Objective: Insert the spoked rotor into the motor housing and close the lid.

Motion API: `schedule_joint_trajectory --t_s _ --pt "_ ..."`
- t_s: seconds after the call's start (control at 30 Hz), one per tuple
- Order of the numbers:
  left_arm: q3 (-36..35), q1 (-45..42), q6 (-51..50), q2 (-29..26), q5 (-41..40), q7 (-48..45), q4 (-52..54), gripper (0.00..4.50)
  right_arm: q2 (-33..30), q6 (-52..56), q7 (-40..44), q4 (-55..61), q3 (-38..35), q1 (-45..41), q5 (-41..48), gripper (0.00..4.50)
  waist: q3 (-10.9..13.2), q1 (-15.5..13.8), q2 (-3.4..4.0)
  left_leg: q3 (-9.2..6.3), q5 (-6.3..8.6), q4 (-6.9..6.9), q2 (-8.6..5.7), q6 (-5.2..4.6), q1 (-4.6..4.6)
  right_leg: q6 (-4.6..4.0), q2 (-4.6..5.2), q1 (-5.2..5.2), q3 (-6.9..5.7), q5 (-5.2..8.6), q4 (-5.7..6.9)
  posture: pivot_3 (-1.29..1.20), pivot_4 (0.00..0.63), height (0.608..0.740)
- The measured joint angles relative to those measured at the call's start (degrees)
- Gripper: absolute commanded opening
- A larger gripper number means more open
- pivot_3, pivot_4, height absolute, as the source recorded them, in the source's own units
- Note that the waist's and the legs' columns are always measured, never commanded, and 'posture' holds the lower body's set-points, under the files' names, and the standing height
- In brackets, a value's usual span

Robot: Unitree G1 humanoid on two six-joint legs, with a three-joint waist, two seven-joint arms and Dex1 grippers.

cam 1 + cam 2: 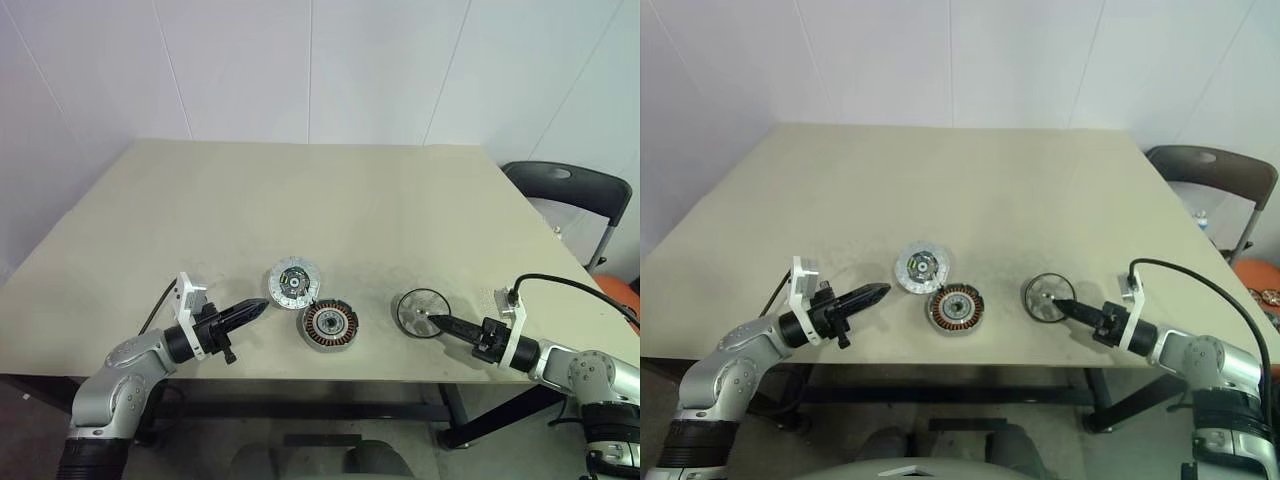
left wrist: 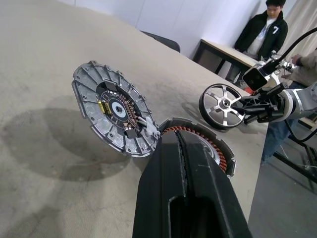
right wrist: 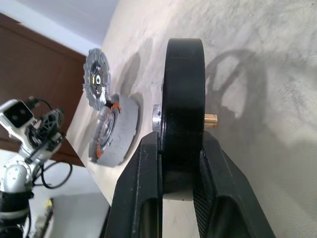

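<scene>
Right gripper (image 3: 181,163) pinches spoked rotor (image 1: 421,312) by rim, wheel roughly flat, axle near upright; left gripper (image 1: 255,307) shut, empty, near motor housing (image 1: 294,282).

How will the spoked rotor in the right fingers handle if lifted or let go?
Probably stiff: the spoked rotor looks solid metal. Round, thin and held roughly flat, it would likely drop or tip if released. The right fingers pinch only its smooth rim, so it may pivot.

Left pincer (image 1: 255,306) closed, level, pointing inward, right pincer (image 1: 432,321) clamped, pointing inward
</scene>
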State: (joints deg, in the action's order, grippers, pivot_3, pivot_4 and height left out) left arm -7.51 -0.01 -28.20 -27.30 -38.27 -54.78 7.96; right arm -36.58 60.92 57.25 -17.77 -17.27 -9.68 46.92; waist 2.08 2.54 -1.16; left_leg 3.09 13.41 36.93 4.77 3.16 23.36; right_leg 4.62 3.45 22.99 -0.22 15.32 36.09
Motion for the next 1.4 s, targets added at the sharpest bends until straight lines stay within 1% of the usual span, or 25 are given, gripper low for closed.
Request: schedule_joint_trajectory --t_s 0.07,0.2,0.33,0.43,0.6,0.73,0.87,1.03,1.13,1.4 --pt "0.0 -0.1 -0.5 0.0 -0.3 0.3 0.2 0.0 2.1 2.4 -1.3 1.9 -1.8 -0.8 2.8 0.43 0.1 0.1 0.14 0.02 -0.01 -0.14 0.0 -0.02 0.06 -0.09 -0.04 0.14 0.01 -0.08 0.06 0.0 0.0 0.74" --pt "-0.1 -0.6 -2.5 0.0 -1.3 1.2 2.1 0.0 7.1 7.3 -4.5 7.4 -3.8 -4.9 10.0 0.43 0.2 -0.1 0.33 -0.09 -0.13 -0.53 0.03 -0.21 0.11 -0.13 -0.25 0.2 0.03 -0.12 0.14 0.0 0.0 0.74" --pt "-0.2 -0.4 -4.0 -0.2 -2.4 1.5 3.3 0.0 12.8 11.8 -10.7 8.8 -7.3 -10.2 18.8 0.43 0.2 -0.3 0.34 -0.16 -0.14 -0.82 0.03 -0.22 0.1 -0.05 -0.33 0.27 0.03 -0.07 0.1 0.0 0.0 0.74" --pt "-0.4 0.1 -4.1 -0.8 -3.3 1.1 3.5 0.0 15.2 15.0 -14.2 8.9 -7.1 -11.9 21.9 0.43 0.2 -0.2 0.35 -0.15 -0.13 -0.84 0.03 -0.22 0.11 -0.04 -0.33 0.27 0.03 -0.06 0.04 0.0 0.0 0.74" --pt "-0.9 2.2 -4.8 -2.2 -4.9 -0.8 3.8 0.0 15.5 19.4 -17.0 8.6 -2.7 -12.1 21.9 0.43 0.2 -0.1 0.38 -0.12 -0.13 -0.74 0.03 -0.22 0.12 -0.07 -0.31 0.25 0.06 -0.05 0.06 0.0 0.0 0.74" --pt "-1.4 3.8 -5.0 -3.5 -6.3 -2.4 5.6 0.0 15.2 22.0 -16.9 9.2 3.3 -12.3 20.5 0.43 0.2 0.0 0.37 -0.13 -0.13 -0.74 0.04 -0.22 0.07 -0.09 -0.31 0.23 0.07 -0.06 0.09 0.0 0.0 0.74" --pt "-1.2 6.0 -4.8 -6.0 -6.0 -4.1 8.1 0.0 13.0 22.5 -13.6 10.4 11.1 -12.7 17.2 0.43 0.2 0.0 0.39 -0.11 -0.13 -0.77 0.04 -0.22 0.08 -0.09 -0.31 0.28 0.09 -0.05 0.07 0.0 0.0 0.74" --pt "-1.1 6.4 -3.9 -8.2 -4.9 -4.8 10.8 0.0 11.9 21.3 -8.9 10.6 17.7 -14.1 13.5 0.43 0.2 -0.1 0.39 -0.11 -0.13 -0.74 0.04 -0.22 0.08 -0.09 -0.31 0.26 0.08 -0.05 0.08 0.0 0.0 0.74" --pt "-1.2 6.4 -3.8 -8.6 -4.7 -4.4 11.0 0.0 12.0 20.0 -6.9 9.7 19.3 -14.7 11.7 0.43 0.2 0.0 0.39 -0.1 -0.13 -0.74 0.04 -0.22 0.08 -0.08 -0.31 0.26 0.08 -0.05 0.08 0.0 0.0 0.74" --pt "-1.2 6.7 -3.6 -8.7 -4.0 -3.3 11.4 0.0 13.4 15.0 -4.2 4.4 19.5 -15.7 7.3 0.43 0.2 -0.1 0.38 -0.1 -0.13 -0.75 0.04 -0.22 0.08 -0.08 -0.33 0.26 0.08 -0.06 0.09 0.0 0.0 0.74"
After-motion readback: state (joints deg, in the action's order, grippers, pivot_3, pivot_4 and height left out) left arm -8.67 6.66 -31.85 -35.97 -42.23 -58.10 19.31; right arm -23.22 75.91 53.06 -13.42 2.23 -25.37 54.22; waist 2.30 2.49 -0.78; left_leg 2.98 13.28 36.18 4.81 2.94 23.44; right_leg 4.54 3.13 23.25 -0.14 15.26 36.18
